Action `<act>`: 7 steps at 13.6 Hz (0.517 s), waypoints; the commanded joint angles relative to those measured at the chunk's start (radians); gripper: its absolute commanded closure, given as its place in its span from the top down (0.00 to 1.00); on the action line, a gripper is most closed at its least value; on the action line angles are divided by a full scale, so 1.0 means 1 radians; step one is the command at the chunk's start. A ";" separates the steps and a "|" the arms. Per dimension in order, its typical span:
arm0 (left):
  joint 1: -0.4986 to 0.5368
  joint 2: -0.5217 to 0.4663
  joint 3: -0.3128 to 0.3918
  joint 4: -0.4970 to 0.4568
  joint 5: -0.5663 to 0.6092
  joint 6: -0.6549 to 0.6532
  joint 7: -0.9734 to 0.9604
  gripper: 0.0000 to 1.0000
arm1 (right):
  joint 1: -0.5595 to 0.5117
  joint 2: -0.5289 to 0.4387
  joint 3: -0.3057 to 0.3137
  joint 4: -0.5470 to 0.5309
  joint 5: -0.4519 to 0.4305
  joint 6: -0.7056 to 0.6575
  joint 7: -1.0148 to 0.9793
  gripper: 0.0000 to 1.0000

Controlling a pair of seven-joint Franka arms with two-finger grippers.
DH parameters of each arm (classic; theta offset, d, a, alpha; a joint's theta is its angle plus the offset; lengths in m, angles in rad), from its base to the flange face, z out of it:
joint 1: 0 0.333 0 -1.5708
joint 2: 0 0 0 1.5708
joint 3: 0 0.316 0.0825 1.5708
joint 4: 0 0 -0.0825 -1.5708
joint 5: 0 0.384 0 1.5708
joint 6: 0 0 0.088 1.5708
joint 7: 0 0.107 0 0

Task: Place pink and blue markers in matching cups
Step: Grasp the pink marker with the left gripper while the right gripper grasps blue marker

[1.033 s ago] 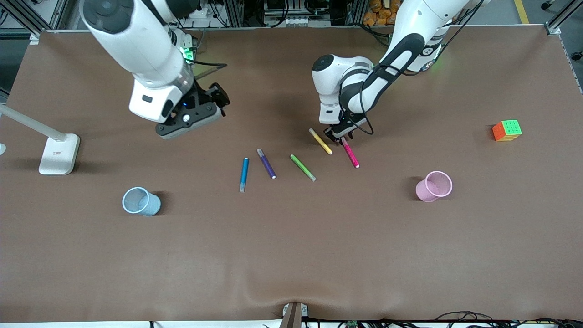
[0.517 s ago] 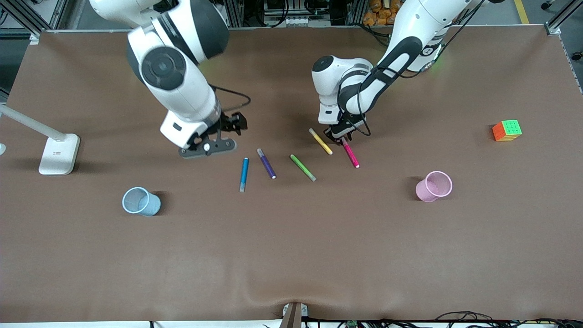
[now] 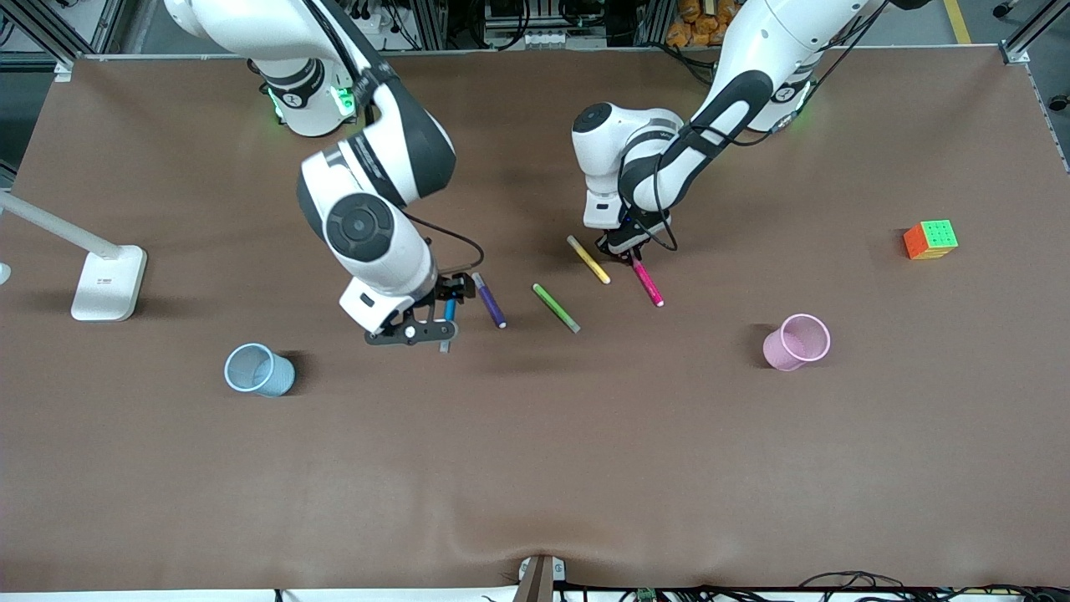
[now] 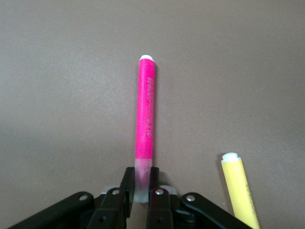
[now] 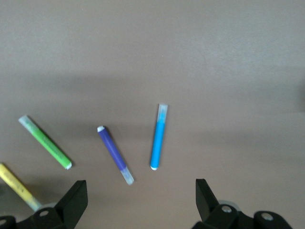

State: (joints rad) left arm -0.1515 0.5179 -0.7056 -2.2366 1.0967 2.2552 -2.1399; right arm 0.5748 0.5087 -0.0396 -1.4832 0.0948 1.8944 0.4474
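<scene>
The pink marker (image 3: pixel 648 286) (image 4: pixel 145 114) lies on the brown table (image 3: pixel 535 468), and my left gripper (image 3: pixel 629 251) (image 4: pixel 141 183) is shut on its pale cap end. The blue marker (image 3: pixel 449 313) (image 5: pixel 158 138) lies flat toward the right arm's end, partly hidden in the front view by my right gripper (image 3: pixel 449 294) (image 5: pixel 140 200). That gripper hangs over it, open and holding nothing. The pale pink cup (image 3: pixel 796 341) stands toward the left arm's end. The light blue cup (image 3: pixel 259 369) stands toward the right arm's end. Both cups are nearer the front camera than the markers.
A purple pen (image 3: pixel 490 301) (image 5: pixel 114 155), a green pen (image 3: pixel 556 307) (image 5: pixel 45 142) and a yellow pen (image 3: pixel 588 259) (image 4: pixel 240 191) lie between the two task markers. A colourful cube (image 3: pixel 930 239) sits at the left arm's end, a white lamp base (image 3: pixel 107 283) at the right arm's end.
My right arm has swung down and toward the front camera until its gripper hangs over the blue marker. My left gripper has closed on the pink marker's cap end.
</scene>
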 commanded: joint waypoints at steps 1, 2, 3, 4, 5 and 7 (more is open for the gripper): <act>0.015 -0.022 -0.002 0.014 0.026 0.001 -0.026 0.00 | 0.013 0.049 -0.002 0.018 0.006 0.060 0.043 1.00; 0.020 -0.048 -0.002 0.020 0.019 0.001 -0.023 0.00 | 0.005 0.074 -0.002 0.020 0.008 0.086 0.043 1.00; 0.027 -0.067 -0.003 0.020 0.014 0.001 -0.021 0.00 | 0.005 0.096 -0.002 0.018 0.008 0.103 0.043 1.00; 0.049 -0.078 -0.014 0.020 0.009 0.001 -0.021 0.00 | 0.005 0.112 -0.002 0.018 0.008 0.107 0.043 1.00; 0.081 -0.085 -0.044 0.023 -0.010 0.001 -0.012 0.00 | -0.001 0.126 -0.002 0.017 0.011 0.107 0.043 1.00; 0.179 -0.088 -0.128 0.057 -0.085 0.000 0.041 0.00 | 0.011 0.155 -0.002 0.014 0.010 0.109 0.045 1.00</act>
State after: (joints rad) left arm -0.0571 0.4607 -0.7589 -2.1913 1.0684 2.2550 -2.1393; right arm 0.5801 0.6370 -0.0424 -1.4839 0.0953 2.0040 0.4745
